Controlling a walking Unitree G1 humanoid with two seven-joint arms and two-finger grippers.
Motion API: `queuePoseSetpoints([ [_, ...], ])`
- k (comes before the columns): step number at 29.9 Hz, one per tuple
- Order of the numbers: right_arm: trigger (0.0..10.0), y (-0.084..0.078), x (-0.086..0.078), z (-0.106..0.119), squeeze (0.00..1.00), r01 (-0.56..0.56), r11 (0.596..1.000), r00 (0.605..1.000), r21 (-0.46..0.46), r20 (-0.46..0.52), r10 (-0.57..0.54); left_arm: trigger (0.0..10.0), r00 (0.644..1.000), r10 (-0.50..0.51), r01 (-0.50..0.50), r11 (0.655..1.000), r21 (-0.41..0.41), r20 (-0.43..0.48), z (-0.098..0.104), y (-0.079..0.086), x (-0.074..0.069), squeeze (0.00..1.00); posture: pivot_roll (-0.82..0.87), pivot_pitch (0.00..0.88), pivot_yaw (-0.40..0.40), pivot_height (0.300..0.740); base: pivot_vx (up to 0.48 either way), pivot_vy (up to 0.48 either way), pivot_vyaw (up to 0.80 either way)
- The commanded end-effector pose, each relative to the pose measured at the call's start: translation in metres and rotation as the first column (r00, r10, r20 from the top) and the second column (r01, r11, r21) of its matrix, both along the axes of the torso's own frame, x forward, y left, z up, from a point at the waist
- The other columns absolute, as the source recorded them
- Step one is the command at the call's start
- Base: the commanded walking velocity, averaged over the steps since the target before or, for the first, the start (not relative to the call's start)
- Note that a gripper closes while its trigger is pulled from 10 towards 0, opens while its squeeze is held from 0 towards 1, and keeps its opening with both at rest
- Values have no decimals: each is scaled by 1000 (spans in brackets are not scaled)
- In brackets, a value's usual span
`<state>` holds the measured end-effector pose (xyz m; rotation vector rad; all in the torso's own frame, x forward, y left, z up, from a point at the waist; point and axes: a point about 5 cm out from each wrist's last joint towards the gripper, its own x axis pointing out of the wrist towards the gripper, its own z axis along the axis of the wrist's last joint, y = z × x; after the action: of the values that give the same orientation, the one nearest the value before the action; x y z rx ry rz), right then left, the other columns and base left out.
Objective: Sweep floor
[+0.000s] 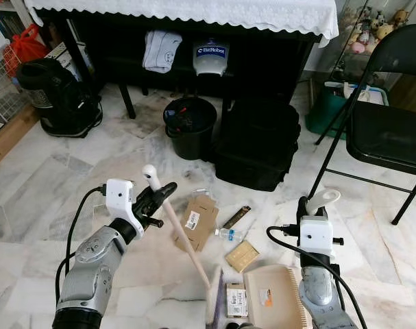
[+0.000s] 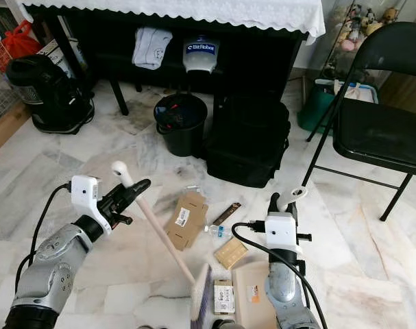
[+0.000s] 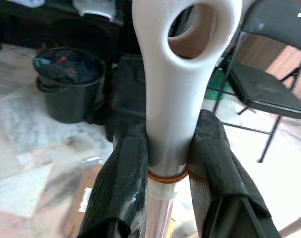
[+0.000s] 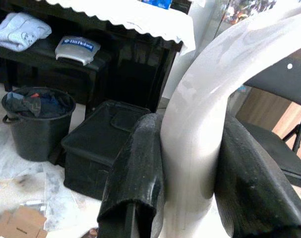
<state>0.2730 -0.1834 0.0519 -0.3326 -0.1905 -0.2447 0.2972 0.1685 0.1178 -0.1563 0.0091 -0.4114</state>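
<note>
The left claw [image 1: 158, 194] is seen pinching the white top end of the broom handle [image 1: 182, 236], its two black fingers [image 3: 124, 183] pressed against either side just below the hanging hole. From that grip at about 9 o'clock in the left eye view, the pale wooden shaft is slanted down toward 6 o'clock, where the broom head [image 1: 214, 298] is set on the marble floor [image 1: 36, 199].

The right claw [image 1: 310, 205] is closed around the curved white handle of the dustpan [image 1: 276, 298], one finger [image 4: 135, 173] on each side of it. The beige dustpan is laid on the floor at roughly 5 o'clock, just beside the broom head, with a small printed box [image 1: 236, 300] between them.

Litter is scattered at the centre: a flattened cardboard box [image 1: 197, 219], a small plastic bottle [image 1: 229, 235], a dark wrapper [image 1: 236, 216] and a tan packet [image 1: 242, 256].

Toward 12 o'clock, a black bucket [image 1: 190, 127] and a black bag [image 1: 257, 144] are placed before a dark worktop [image 1: 194, 14] draped in white cloth. A black folding chair [image 1: 389, 123] is stood at 3 o'clock.
</note>
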Motion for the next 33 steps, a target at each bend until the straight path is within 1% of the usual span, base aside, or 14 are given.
queuePoseSetpoints([
  [1,10000,-5,2,10,0,8,1000,999,-12,49,-7,10000,999,34,-34,999,11,12,0,5,0,0,8,173,2,740,0,0,0],
  [6,10000,-4,9,26,0,6,1000,992,-5,123,-5,10000,996,86,-86,996,12,35,0,6,1,0,3,173,1,740,0,0,0],
  [8,10000,-3,10,28,0,1,1000,991,-15,132,1,10000,995,91,-91,996,9,40,0,6,1,0,6,173,0,740,0,0,0],
  [10,10000,2,9,25,0,-21,999,992,-47,127,27,10000,992,111,-112,994,14,56,1,7,1,0,11,177,1,740,0,0,0],
  [15,10000,5,7,20,0,-25,999,993,-38,111,29,10000,989,133,-134,991,16,64,2,10,1,0,11,180,3,740,0,0,0],
  [18,10000,7,2,11,0,-27,999,997,-33,71,29,10000,988,139,-141,990,16,71,2,11,0,0,15,182,3,740,0,0,0],
  [19,10000,8,-1,3,0,-31,999,999,-35,36,32,10000,987,143,-144,989,15,74,2,11,0,0,19,184,3,740,0,0,0],
  [22,10000,9,-6,-7,0,-35,999,999,-40,-7,35,10000,987,141,-143,990,17,74,2,12,-1,0,25,187,4,740,0,0,0],
  [23,10000,8,-10,-14,0,-39,998,998,-47,-43,37,10000,989,135,-137,990,20,67,1,12,-3,0,26,187,4,740,0,0,0],
  [25,10000,8,-13,-18,0,-40,998,998,-49,-60,37,10000,990,131,-132,991,28,61,1,13,-4,0,31,189,5,740,0,0,0],
  [30,10000,6,-19,-28,0,-47,996,993,-78,-113,38,10000,994,104,-103,992,79,-13,-11,19,-9,0,34,190,7,740,0,0,0],
  [31,10000,5,-20,-30,0,-45,996,992,-78,-121,36,10000,994,95,-87,988,126,-57,-19,22,-12,0,35,188,8,740,0,0,0],
  [32,10000,5,-20,-30,0,-45,996,992,-78,-121,36,10000,994,95,-87,988,126,-57,-19,22,-12,0,35,188,8,740,0,0,0],
  [33,10000,5,-20,-31,0,-45,996,992,-78,-122,35,10000,992,96,-83,985,152,-80,-24,24,-14,0,34,187,8,740,0,0,0],
])
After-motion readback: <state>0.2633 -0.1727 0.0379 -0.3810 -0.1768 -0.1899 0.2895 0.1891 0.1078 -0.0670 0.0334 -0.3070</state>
